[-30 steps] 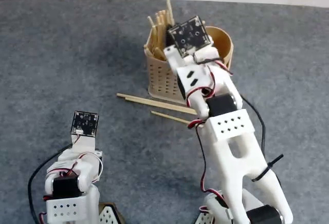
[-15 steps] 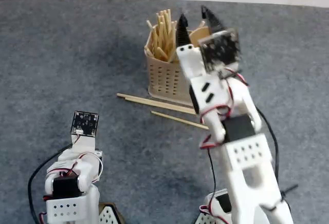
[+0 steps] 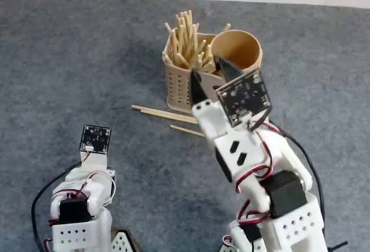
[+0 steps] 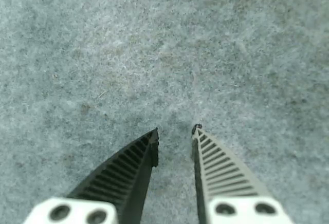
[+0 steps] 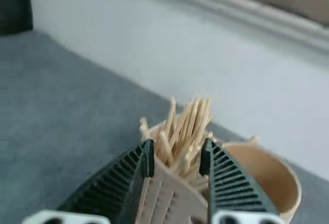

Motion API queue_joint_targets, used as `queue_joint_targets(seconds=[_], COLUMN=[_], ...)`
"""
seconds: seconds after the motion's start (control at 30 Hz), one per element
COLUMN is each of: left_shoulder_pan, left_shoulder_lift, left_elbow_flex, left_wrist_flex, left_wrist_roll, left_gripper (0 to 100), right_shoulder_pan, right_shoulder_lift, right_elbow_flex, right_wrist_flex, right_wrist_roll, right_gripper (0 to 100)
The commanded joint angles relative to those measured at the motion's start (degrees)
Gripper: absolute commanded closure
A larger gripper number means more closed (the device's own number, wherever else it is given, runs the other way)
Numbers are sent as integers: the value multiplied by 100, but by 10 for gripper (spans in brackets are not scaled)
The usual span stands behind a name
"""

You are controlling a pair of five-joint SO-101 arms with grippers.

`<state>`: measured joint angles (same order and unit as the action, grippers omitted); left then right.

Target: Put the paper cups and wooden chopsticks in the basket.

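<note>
One basket (image 3: 184, 90) was there, and one paper cup (image 3: 237, 49). The wooden chopsticks (image 3: 184, 35) inside the basket stood too crowded to count, well over ten. Outside it lay three more: two long sticks (image 3: 162, 114), side by side, and a shorter stick (image 3: 185, 129). Arms numbered two: left arm (image 3: 81, 206), right arm (image 3: 243, 148)

The basket (image 3: 184, 90) holds chopsticks (image 3: 186, 38) and a paper cup (image 3: 237, 48) — three loose chopsticks (image 3: 165, 114) lie nearby.
</note>
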<state>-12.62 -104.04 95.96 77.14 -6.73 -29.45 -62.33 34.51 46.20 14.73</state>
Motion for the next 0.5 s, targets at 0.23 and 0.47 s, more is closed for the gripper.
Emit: queue_joint_targets(seconds=[0.23, 0.47], left_shoulder_pan=[-31, -31], left_shoulder_lift=[4, 4], left_elbow_flex=[119, 119], left_wrist_flex=[26, 26], left_wrist_roll=[35, 35], left_gripper=[880, 880], right_shoulder_pan=[-637, -1015], right_shoulder_lift=[-479, 620], right_elbow_flex=[-136, 681], right_wrist_flex=[2018, 2264], right_wrist_roll=[246, 1064], right_gripper=[843, 843])
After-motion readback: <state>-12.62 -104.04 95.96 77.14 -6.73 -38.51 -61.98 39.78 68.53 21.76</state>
